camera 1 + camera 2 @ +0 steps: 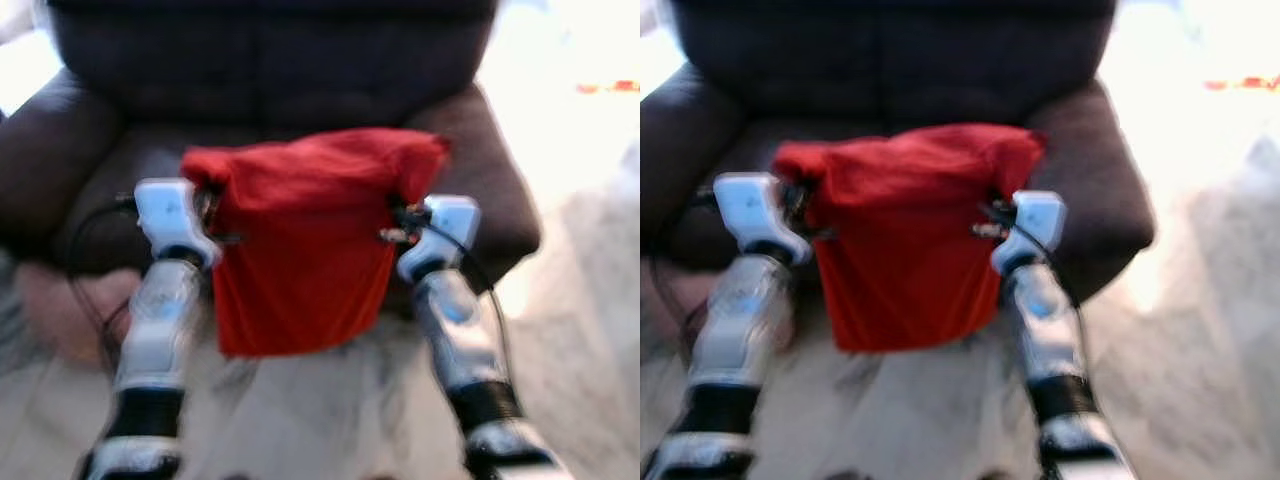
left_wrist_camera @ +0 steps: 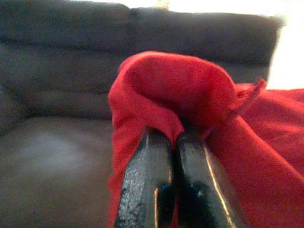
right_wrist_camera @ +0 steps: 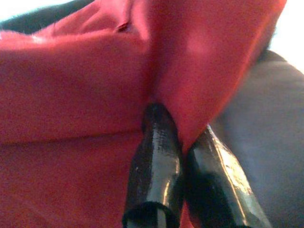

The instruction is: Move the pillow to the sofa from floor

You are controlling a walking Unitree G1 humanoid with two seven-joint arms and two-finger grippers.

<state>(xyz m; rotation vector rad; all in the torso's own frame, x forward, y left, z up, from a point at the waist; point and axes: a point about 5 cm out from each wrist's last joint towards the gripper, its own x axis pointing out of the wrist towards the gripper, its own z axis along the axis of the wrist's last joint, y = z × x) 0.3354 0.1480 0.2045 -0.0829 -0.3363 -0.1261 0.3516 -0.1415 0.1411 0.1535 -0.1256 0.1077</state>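
Observation:
A red pillow [image 1: 300, 240] hangs between my two arms, held up in front of the dark brown sofa [image 1: 270, 70]. My left gripper [image 1: 205, 200] is shut on the pillow's upper left corner; in the left wrist view its black fingers [image 2: 147, 180] pinch a fold of the red pillow [image 2: 190, 95]. My right gripper [image 1: 400, 215] is shut on the upper right corner, and in the right wrist view its fingers [image 3: 156, 161] clamp the red fabric [image 3: 71, 85]. The pillow's lower part dangles below the seat's front edge.
The sofa's seat [image 1: 130, 160] lies just behind the pillow, with padded armrests [image 1: 500, 190] on both sides. Pale, marbled floor [image 1: 570, 330] spreads in front and to the right. A pinkish object [image 1: 55, 300] lies low at the left by the sofa.

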